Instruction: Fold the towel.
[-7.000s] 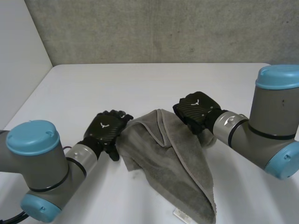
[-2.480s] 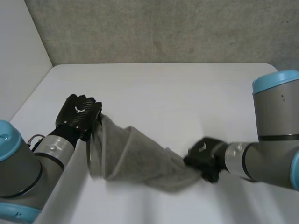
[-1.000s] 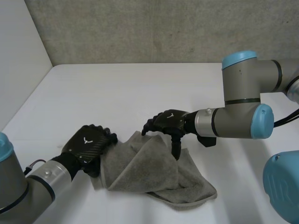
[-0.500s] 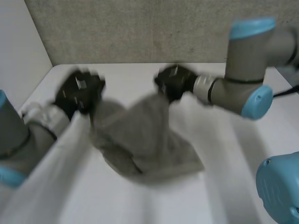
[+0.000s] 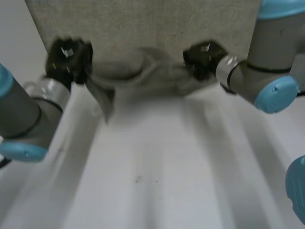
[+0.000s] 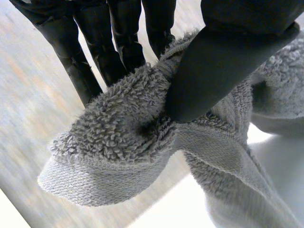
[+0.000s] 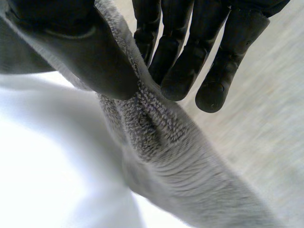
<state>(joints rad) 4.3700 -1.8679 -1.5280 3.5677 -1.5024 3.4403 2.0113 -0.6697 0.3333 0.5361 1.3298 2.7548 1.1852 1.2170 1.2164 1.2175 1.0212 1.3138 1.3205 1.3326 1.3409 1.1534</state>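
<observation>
Grey towel (image 5: 143, 78) spans left hand (image 5: 69, 55) and right hand (image 5: 202, 55); wrist views show both pinching it.

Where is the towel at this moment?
In the head view the towel is stretched between the left hand and the right hand, each pinching one end, up before the grey wall above the table's far side.
</observation>
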